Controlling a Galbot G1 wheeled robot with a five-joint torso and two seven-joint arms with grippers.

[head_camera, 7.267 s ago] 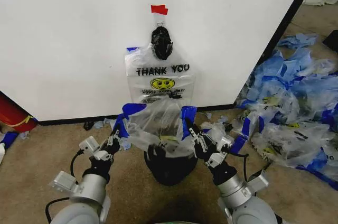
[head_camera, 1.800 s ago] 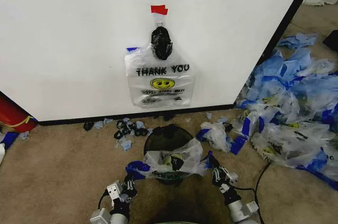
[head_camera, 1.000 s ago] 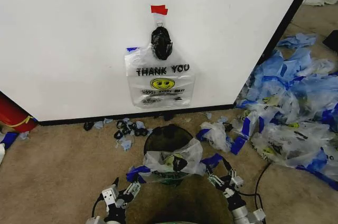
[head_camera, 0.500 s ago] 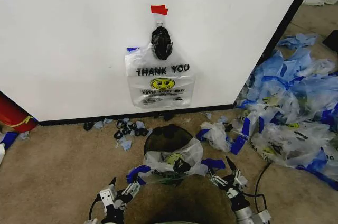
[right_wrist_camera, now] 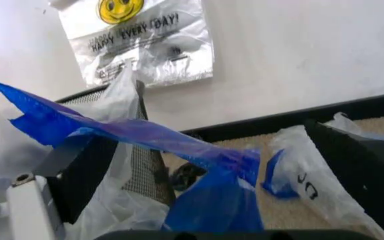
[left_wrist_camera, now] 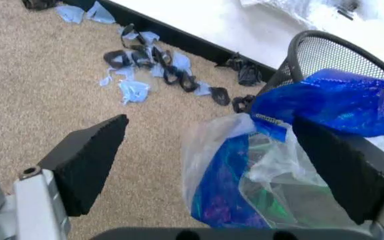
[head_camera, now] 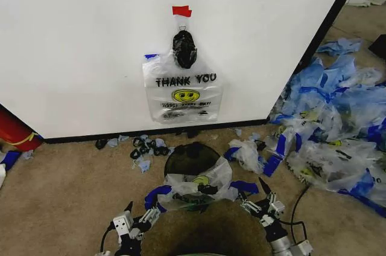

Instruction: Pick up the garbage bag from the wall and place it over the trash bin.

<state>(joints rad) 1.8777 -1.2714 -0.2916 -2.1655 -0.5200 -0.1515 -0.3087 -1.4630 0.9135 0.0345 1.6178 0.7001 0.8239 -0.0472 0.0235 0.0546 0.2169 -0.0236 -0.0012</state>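
- Because the garbage bag [head_camera: 194,187] drapes over only the near rim of the trash bin [head_camera: 188,154], its far edge stays bare
- left gripper [head_camera: 140,220] and right gripper [head_camera: 253,198] flank its blue handles, jaws spread wide, holding nothing
- behind, another bag [head_camera: 182,90] hangs on the wall [head_camera: 78,44]

Even, bright indoor light; wall [head_camera: 84,51] nearly overexposed, head view sharp, wrist views soft with blurred near foreground.
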